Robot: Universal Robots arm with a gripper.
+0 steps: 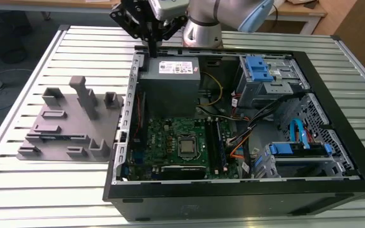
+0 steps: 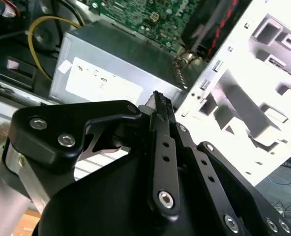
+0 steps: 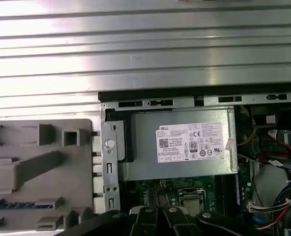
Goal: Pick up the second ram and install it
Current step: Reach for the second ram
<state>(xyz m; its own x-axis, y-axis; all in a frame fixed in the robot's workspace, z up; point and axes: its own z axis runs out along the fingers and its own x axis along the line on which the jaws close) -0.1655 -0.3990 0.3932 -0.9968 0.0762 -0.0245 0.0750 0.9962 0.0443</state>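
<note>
Second ram (image 1: 53,138) lies flat in a slot of the grey holder (image 1: 49,153) on the worktop (image 1: 36,190). It is well apart from the end effector (image 1: 152,51), which hangs closed, fingers pressed together, over a corner of the power supply (image 1: 169,90) in the open computer case (image 1: 233,204).

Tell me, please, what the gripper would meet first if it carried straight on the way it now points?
Probably the grey power supply, at its corner beside the case wall. The gripper points straight down there; depth is unclear, so the wall's rim could come first.
</note>
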